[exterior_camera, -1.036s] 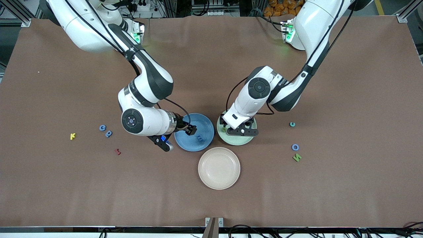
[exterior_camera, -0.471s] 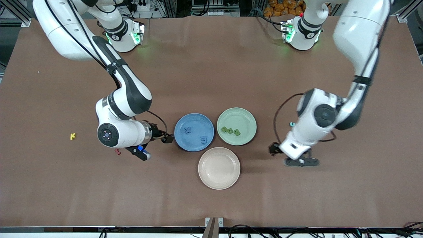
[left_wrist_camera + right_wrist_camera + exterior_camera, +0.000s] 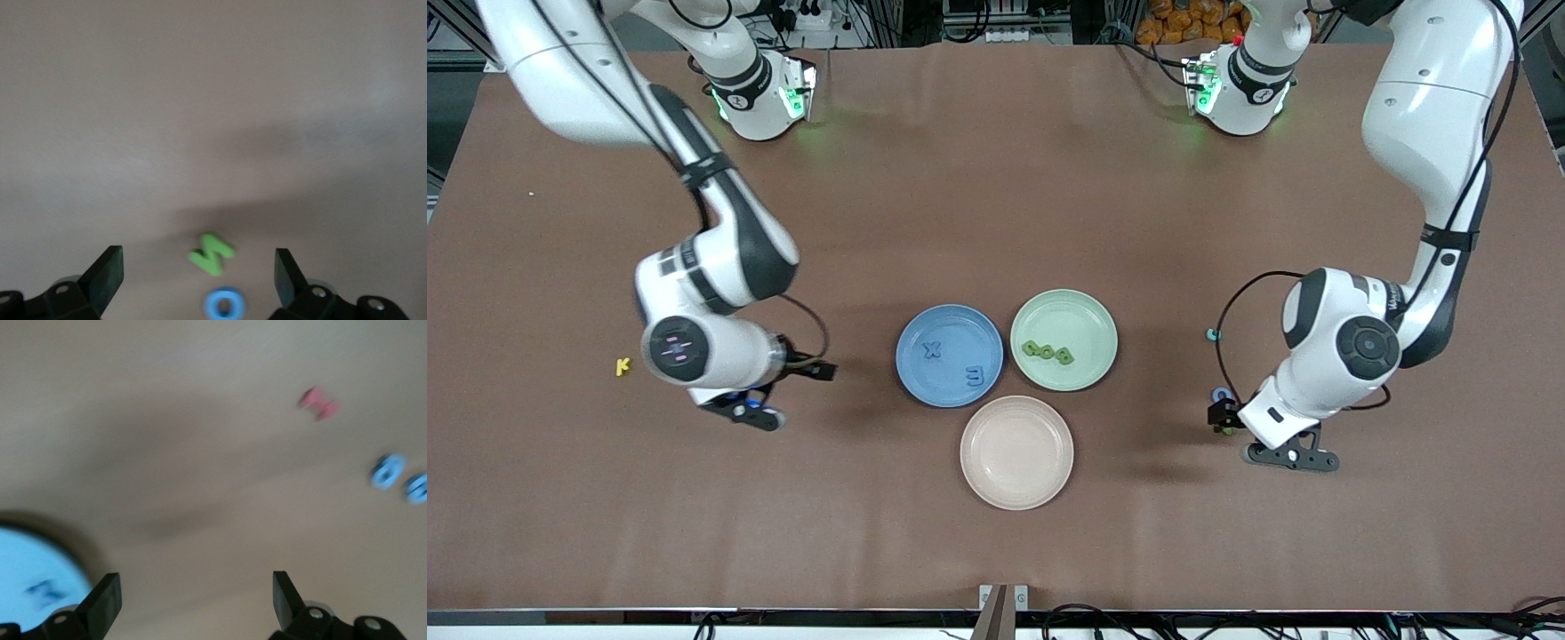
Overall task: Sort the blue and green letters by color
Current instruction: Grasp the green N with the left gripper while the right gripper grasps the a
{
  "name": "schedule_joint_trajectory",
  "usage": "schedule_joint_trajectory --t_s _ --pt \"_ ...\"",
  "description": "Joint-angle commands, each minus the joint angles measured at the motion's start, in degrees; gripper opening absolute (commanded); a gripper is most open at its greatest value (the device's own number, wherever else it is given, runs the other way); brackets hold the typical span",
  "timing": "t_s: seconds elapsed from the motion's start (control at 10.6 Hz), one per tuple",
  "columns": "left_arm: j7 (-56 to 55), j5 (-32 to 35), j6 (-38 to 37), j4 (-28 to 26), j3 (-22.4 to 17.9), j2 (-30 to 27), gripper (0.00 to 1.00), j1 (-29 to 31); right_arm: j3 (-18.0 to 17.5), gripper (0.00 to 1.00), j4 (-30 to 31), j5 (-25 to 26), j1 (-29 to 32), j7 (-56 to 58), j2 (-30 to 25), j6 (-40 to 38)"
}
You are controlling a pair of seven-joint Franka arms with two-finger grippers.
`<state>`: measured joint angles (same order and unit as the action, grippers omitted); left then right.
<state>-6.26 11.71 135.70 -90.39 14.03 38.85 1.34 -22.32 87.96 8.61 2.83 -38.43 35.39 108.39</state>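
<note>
Yellow K (image 3: 623,365) lies toward R arm's end of table, not a task item. R gripper (image 3: 193,600) over bare table btw K and blue plate (image 3: 925,378), jaws wide apart, nothing in them. R wrist view shows red letter (image 3: 319,403) plus two blue letters (image 3: 387,471) (image 3: 417,488) lying loose on table, not yet sorted; all three hidden under the arm in front view.

Centre: blue plate holds blue X (image 3: 932,349) and blue E (image 3: 975,376). Green plate (image 3: 1080,311) beside it holds green letters (image 3: 1048,352), bunched. Pink plate (image 3: 1040,484), nearest front cam, holds nothing.

L gripper (image 3: 199,270) over table toward L arm's end, jaws released and empty, green N (image 3: 211,253) and blue O (image 3: 224,305) btw jaws in wrist view. Small teal letter (image 3: 1212,334) farther from front cam.

Risks: N and O just beside each other, so closing on N may nudge or catch the O too. R side: red letter near the blue pair, wrong pick possible
</note>
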Motion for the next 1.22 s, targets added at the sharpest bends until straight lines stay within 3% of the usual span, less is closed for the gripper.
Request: schedule_joint_trajectory --t_s 0.0,0.19,0.47,1.13 --pt "21.0 0.7 2.7 2.4 -0.9 4.3 1.0 3.7 -1.0 1.0 4.8 0.9 8.8 9.0 -2.2 2.9" --pt "25.1 0.7 3.2 2.5 -0.9 6.5 0.92 3.7 -0.9 1.0 13.2 1.3 12.3 9.3 -6.5 11.4" --pt "25.2 -0.3 3.2 2.5 -0.2 6.5 0.82 3.0 -0.5 1.0 22.3 2.6 16.3 8.8 -8.0 21.8" --pt "24.5 -2.7 3.2 2.1 0.3 8.0 0.79 1.9 1.1 1.0 29.1 2.6 17.7 4.8 -8.4 26.5"
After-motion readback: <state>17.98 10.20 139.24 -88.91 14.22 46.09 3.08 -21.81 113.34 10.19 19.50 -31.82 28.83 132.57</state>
